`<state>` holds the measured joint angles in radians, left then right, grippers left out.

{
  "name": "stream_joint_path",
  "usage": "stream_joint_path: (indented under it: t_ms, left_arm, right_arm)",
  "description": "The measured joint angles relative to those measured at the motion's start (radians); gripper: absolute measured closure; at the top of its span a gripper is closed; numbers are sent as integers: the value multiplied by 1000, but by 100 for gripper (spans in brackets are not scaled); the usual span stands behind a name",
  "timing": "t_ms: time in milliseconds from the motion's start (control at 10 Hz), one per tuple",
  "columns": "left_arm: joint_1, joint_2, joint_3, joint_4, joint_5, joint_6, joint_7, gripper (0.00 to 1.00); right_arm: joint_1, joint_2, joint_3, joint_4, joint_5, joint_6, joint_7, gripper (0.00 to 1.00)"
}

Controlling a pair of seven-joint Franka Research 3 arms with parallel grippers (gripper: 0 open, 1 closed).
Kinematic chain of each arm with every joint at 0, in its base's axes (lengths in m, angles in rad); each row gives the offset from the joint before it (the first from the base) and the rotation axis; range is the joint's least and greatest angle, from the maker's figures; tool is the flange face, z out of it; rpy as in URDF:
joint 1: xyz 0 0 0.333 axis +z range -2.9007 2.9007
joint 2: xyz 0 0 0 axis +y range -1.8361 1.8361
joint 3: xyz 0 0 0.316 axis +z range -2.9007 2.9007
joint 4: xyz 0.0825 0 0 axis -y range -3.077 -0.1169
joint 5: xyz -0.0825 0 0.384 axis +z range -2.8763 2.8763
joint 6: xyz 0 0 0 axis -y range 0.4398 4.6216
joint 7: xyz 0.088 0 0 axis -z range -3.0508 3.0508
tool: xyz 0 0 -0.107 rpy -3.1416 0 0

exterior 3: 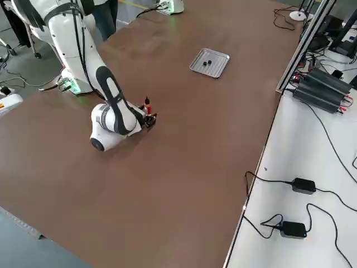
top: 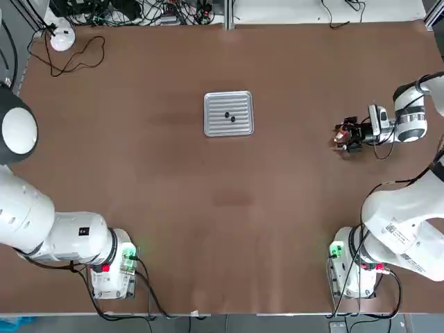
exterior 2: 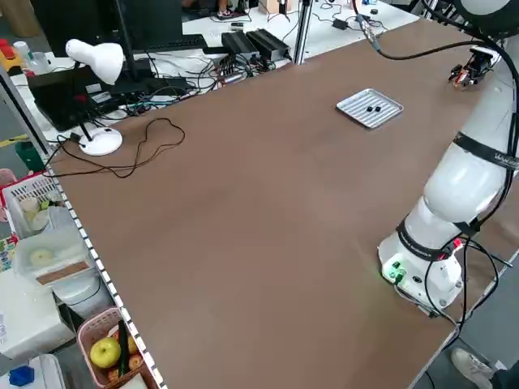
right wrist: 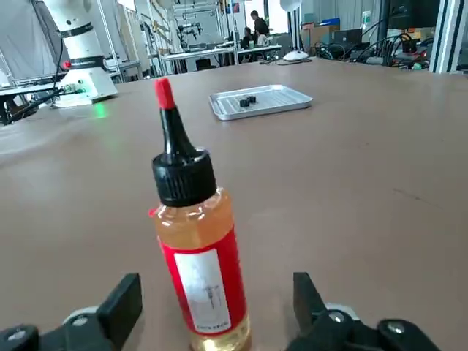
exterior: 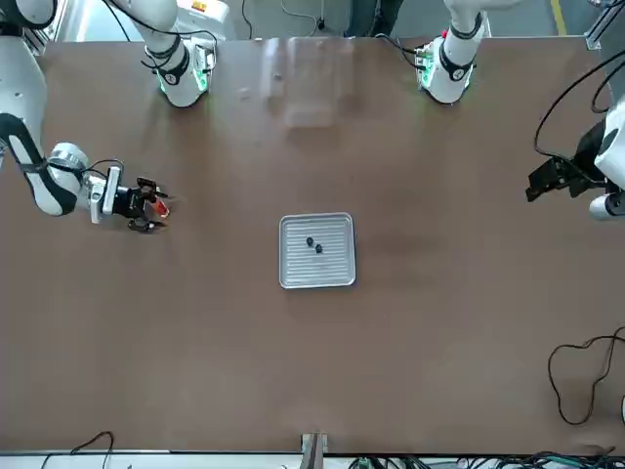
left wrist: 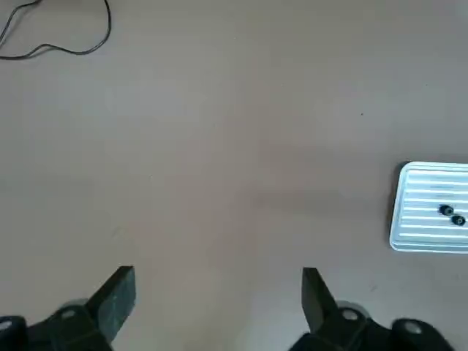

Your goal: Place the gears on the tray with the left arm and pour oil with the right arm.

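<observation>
With both gears (top: 229,116) already lying on the tray (top: 214,126), the oil (right wrist: 196,241) is set upright on the table between the spread jaws of the right gripper (right wrist: 212,307); the left gripper (left wrist: 218,303) is parked open, well apart.

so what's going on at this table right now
Two gears lie on the small metal tray mid-table. The right gripper is low at the table's right side, fingers open on either side of the oil bottle, which stands upright on its own. The left gripper hangs open above bare table, off to the left.
</observation>
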<state>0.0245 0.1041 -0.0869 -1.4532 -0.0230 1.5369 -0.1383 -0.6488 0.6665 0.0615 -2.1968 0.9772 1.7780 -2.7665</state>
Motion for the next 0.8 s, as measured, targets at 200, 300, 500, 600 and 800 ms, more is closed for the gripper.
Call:
stream_joint_path:
  t_ms: [200,300,500,600,800]
  left_arm:
    - [0,0,0,0,0,-7,0,0]
    - [0,-1,0,0,0,-8,-1,0]
    - [0,-4,0,0,0,-12,-3,0]
    - [-1,-5,0,0,0,-13,-3,0]
    - [-2,-5,-1,1,0,-13,-3,0]
  right_arm:
    - [-2,0,0,1,0,-9,0,0]
    - [-3,0,0,1,0,-17,0,0]
    - [-6,0,0,4,0,-33,2,0]
    - [-9,0,0,6,0,-36,3,0]
    - [-14,0,0,10,0,-48,3,0]
